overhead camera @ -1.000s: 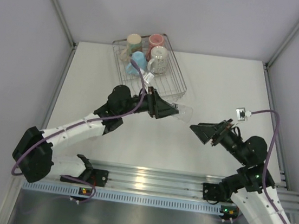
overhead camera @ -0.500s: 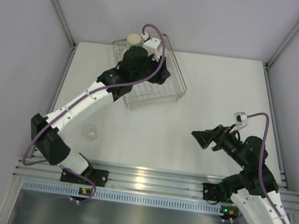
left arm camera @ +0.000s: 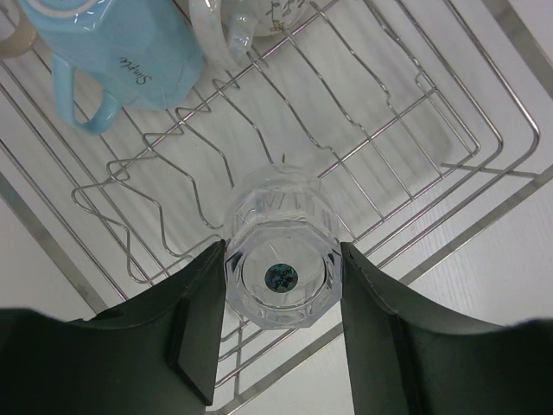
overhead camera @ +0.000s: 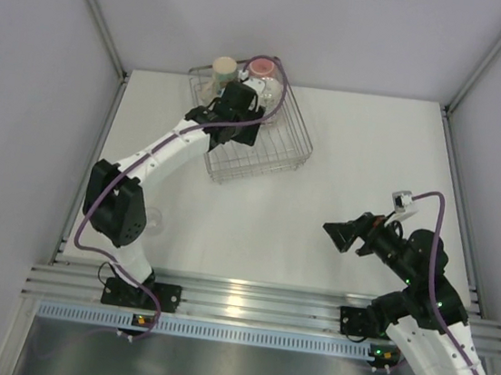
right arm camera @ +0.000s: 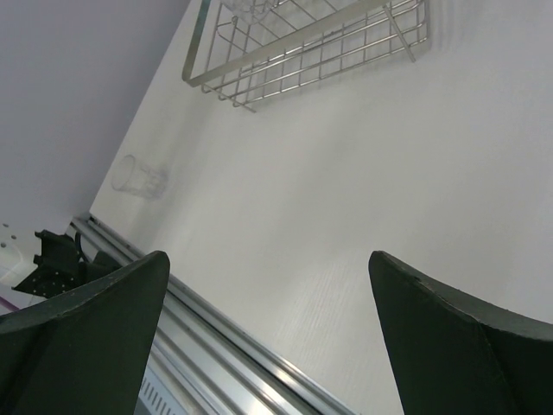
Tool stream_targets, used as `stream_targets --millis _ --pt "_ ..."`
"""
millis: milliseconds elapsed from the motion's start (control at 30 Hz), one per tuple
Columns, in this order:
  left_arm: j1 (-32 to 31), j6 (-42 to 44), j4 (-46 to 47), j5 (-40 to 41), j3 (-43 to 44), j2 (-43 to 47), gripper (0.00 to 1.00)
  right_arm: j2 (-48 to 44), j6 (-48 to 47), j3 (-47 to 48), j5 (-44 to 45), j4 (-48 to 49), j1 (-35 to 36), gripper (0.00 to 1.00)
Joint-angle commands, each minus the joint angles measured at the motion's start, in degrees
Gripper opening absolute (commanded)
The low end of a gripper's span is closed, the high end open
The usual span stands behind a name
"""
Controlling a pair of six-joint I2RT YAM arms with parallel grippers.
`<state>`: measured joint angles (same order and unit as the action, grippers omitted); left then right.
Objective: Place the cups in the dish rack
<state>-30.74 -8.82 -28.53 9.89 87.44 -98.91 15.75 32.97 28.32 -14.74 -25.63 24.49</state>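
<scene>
One faceted clear glass tumbler (left arm camera: 278,207) is gripped by the left gripper (left arm camera: 281,285) over the thin-wire dish rack (left arm camera: 449,160), near a glossy light blue mug (left arm camera: 130,52). A second tumbler (right arm camera: 138,177) is located near-left on the table (right arm camera: 346,173). The right gripper (right arm camera: 268,259) is spread wide, empty.

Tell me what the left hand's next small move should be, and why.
Probably lower it slightly, then let go. The left hand grips the clear glass tumbler over a bare stretch of the dish rack, apart from the light blue mug. Whether the tumbler already touches the wires is unclear, so easing down first seems safer than dropping it.
</scene>
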Motion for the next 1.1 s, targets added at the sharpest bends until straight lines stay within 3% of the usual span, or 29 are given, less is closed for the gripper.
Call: stream_targets --millis 0,833,1033,1067 --pt "0.5 1.2 0.4 0.1 1.5 0.2 0.0 -0.7 -1.2 3.3 0.7 -0.3 0.5 0.99" --pt "0.8 -0.1 0.1 -5.3 -4.9 -5.3 0.01 -0.6 0.8 0.5 -0.1 1.3 0.5 0.99" --pt "0.8 -0.3 0.1 -4.7 -5.0 -6.0 0.14 -1.0 0.7 0.8 0.2 1.0 0.6 0.99" --pt "0.8 -0.3 0.0 -4.5 -4.9 -6.0 0.24 -0.8 0.5 0.8 0.2 1.0 0.6 0.99"
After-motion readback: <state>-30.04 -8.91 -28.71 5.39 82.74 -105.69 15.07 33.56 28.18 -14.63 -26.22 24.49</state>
